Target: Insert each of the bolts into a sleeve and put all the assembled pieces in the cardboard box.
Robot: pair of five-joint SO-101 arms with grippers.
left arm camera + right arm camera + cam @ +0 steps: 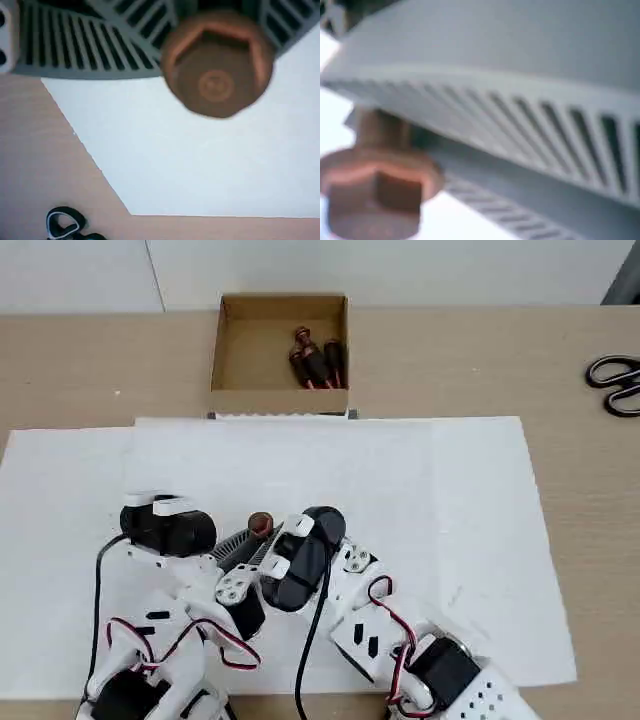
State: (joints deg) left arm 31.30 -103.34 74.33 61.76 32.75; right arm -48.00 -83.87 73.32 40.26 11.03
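Bolt (261,524) sits where the two arms meet, over the near middle of the white paper (420,490), its copper hex head clear of the ribbed jaws. The left gripper (240,545) appears closed on its shank. The head faces that arm's wrist camera, so the long axis judged runs back along the jaws. Whether a sleeve is on it cannot be told. The right gripper (292,538) lies just beside the bolt on the other side; its state cannot be told. The cardboard box (280,400) stands well apart at the paper's far edge, with assembled pieces (318,362) inside. Scissors (615,383) lie on the wooden table (560,350).
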